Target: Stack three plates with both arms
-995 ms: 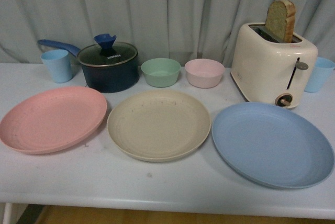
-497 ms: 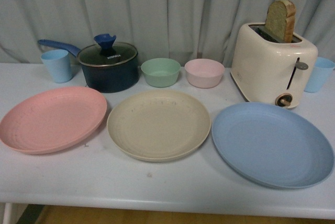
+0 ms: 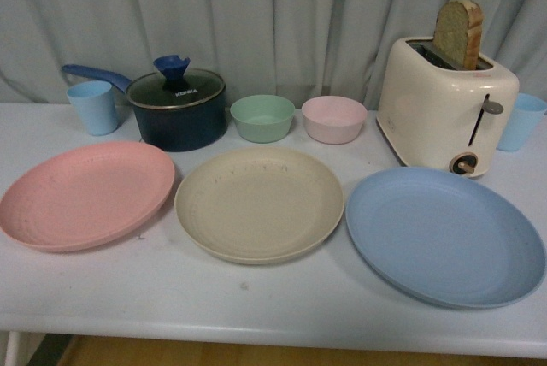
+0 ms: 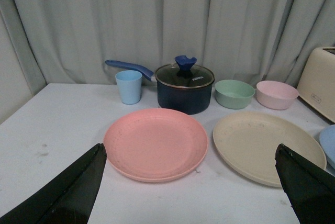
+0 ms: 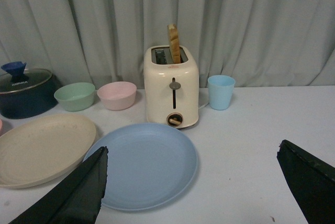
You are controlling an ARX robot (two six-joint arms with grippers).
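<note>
Left gripper (image 4: pixel 189 149) and right gripper (image 5: pixel 193 148) both show jaws spread wide, holding nothing. The pink plate (image 3: pixel 84 194) lies just left of the cream plate (image 3: pixel 259 203), the blue plate (image 3: pixel 444 234) just right, all flat on the table (image 3: pixel 282 306), unstacked. Nothing has shifted since the earlier frames.

Pink plate (image 3: pixel 84 193) lower left, beige plate (image 3: pixel 259 202) centre, blue plate (image 3: pixel 444 233) lower right, round, matte, shallow, lying flat in a row, unstacked, rims nearly touching
</note>
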